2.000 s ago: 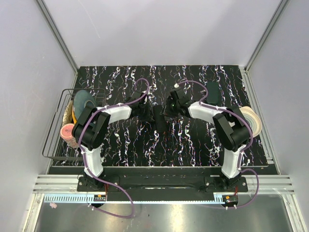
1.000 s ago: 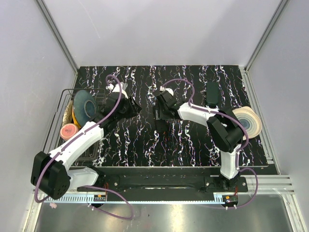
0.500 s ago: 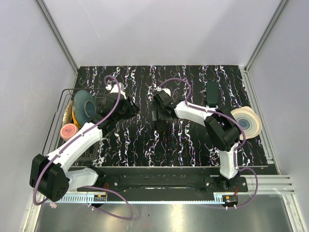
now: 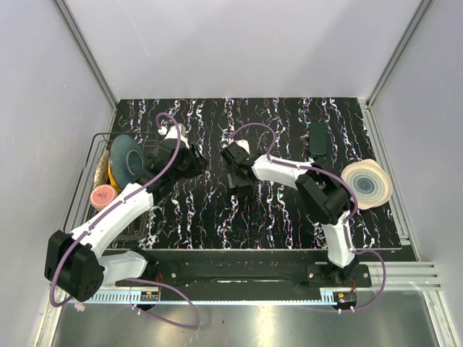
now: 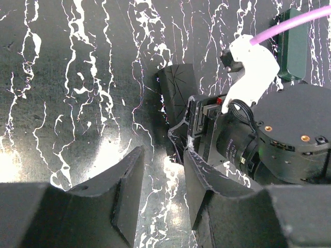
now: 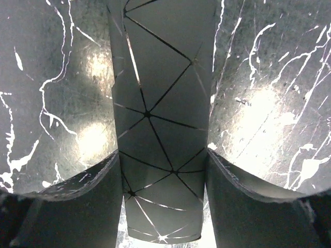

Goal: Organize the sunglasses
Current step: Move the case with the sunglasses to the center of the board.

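Jaws: right gripper [image 6: 163,154] is closed in on the faceted case [image 6: 160,77], one finger against each long side, with nothing else in it.
Hold point: near one end of the case; most of its length runs out ahead of the fingers.
Other arm: left gripper [image 5: 163,154] is partly open and empty. It hangs over the table [image 4: 289,116] near the right wrist, apart from the case.
Task item: the faceted case appears to lie flat mid-table. No sunglasses are in sight, and I cannot tell whether they are inside. A dark green case [image 4: 318,137] lies far right.
Risk: with the hold so near one end, I judge the free end may swing or droop on a lift. The sleek sides could slide out of the fingers. The wrists are close, so a careless sweep might knock them together.
Materials: the faceted case is black, flat and oblong, with fine pale lines cutting it into triangles. It has a faint sheen and looks stiff. The table is glossy black with white marble veins and patches of glare. The fingers are matt black with scooped edges.
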`<state>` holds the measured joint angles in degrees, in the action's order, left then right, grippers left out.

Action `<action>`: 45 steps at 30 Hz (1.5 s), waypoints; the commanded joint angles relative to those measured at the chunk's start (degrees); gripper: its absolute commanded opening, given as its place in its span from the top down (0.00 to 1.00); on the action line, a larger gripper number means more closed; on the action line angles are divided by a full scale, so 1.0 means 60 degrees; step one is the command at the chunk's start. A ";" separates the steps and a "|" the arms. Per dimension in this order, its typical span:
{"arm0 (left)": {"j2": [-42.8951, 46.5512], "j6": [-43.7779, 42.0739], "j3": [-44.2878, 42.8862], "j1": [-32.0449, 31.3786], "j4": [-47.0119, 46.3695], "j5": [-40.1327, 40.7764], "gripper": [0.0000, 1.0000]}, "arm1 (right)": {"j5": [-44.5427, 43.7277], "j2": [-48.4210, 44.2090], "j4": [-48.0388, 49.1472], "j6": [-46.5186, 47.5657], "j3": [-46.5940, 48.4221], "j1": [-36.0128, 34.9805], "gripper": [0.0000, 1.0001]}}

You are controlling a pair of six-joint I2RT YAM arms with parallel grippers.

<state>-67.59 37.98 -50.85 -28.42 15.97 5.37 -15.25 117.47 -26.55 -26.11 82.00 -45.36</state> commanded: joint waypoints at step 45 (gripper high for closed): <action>0.0161 -0.0265 -0.0680 0.0079 0.1219 -0.0367 0.26 | 0.0651 0.1502 -0.0702 0.2813 0.3692 0.4939 0.00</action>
<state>-70.26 37.30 -51.13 -28.21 21.47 0.62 -14.72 131.76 -27.75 -11.44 104.12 -15.49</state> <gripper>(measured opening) 0.653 0.994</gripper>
